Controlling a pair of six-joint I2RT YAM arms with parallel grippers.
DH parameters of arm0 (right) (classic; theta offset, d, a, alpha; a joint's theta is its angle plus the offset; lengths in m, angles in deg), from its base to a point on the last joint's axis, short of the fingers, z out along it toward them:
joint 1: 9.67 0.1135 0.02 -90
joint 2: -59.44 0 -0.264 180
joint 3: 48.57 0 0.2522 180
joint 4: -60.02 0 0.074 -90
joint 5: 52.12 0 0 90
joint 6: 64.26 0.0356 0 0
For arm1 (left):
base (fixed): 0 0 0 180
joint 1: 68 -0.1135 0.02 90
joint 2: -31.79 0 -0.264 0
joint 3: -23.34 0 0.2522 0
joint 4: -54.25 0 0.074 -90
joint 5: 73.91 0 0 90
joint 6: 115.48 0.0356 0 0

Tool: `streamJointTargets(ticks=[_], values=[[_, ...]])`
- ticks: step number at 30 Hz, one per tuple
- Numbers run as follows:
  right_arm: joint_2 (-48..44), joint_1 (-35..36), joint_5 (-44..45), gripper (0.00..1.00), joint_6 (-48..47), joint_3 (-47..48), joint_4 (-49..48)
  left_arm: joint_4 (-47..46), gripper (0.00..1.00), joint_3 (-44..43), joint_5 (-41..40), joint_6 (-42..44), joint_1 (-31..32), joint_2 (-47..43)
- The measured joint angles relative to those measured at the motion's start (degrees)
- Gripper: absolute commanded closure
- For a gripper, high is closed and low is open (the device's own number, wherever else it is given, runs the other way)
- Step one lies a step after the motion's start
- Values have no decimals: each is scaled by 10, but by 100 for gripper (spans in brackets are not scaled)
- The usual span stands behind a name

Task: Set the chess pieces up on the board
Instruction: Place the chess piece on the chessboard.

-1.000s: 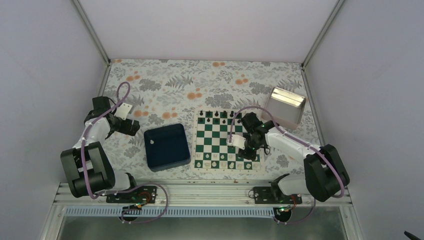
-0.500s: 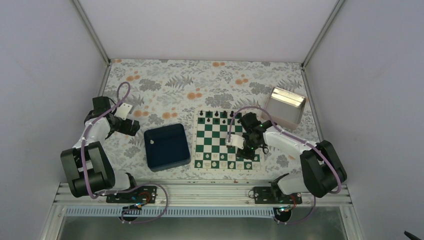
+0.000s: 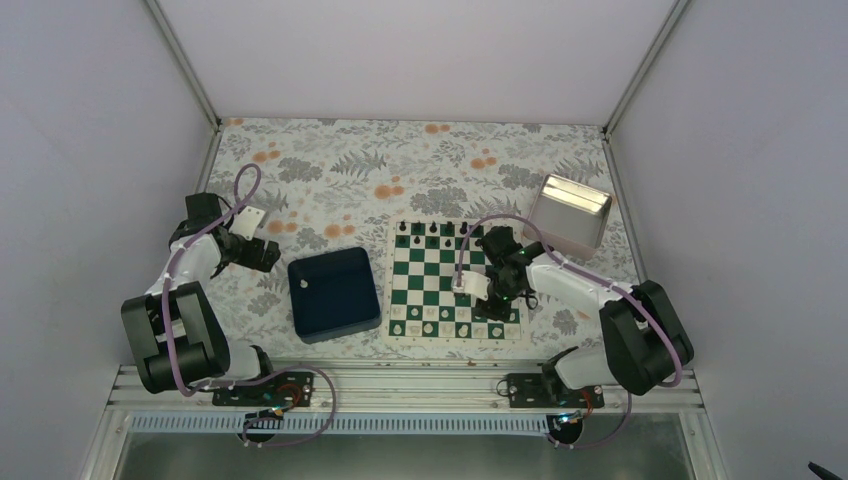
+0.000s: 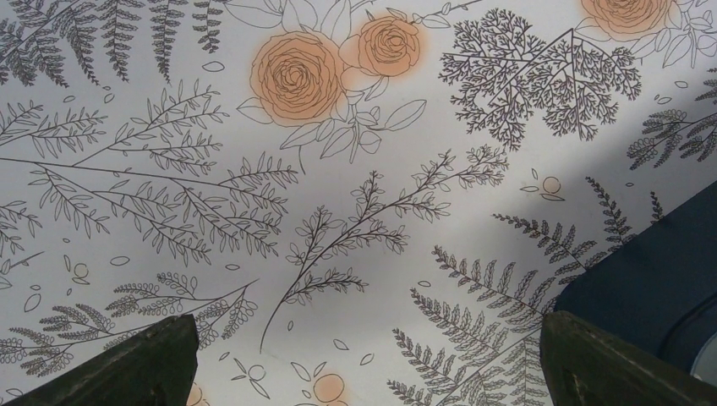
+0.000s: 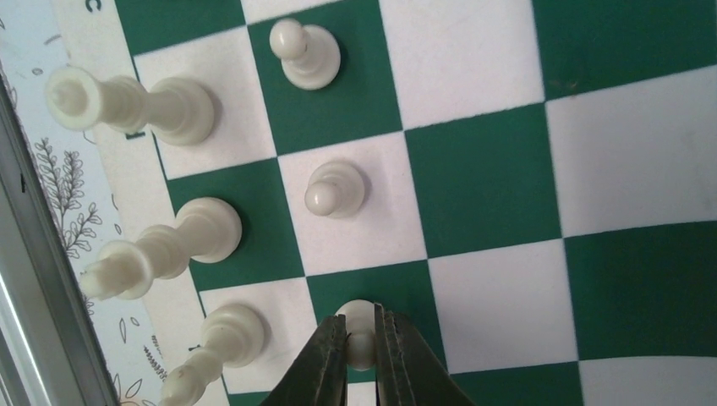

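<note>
Lying on the right half of the floral-clothed table [image 3: 400, 165], toward its near edge, the green-and-white chessboard [image 3: 425, 281] has a navy tray [image 3: 333, 294] just beside its left edge. The left gripper [image 4: 368, 364] hovers over the cloth by the tray's corner, fingers wide apart. The right gripper [image 5: 361, 323], near the board's near right corner, has its fingers clamped on a white pawn [image 5: 358, 309] at a green square. Two more white pawns [image 5: 335, 188] and three taller white pieces [image 5: 161, 248] stand close by.
</note>
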Motion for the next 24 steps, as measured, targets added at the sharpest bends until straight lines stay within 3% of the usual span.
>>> streamJointTargets(ticks=[8,15,24], values=[[0,0,7,84,0,-11,-3,0,0,0,0,0,0,0],[-1,0,12,87,1,-16,-7,0,0,0,0,0,0,0],[-1,0,12,82,0,-14,-6,0,0,0,0,0,0,0]])
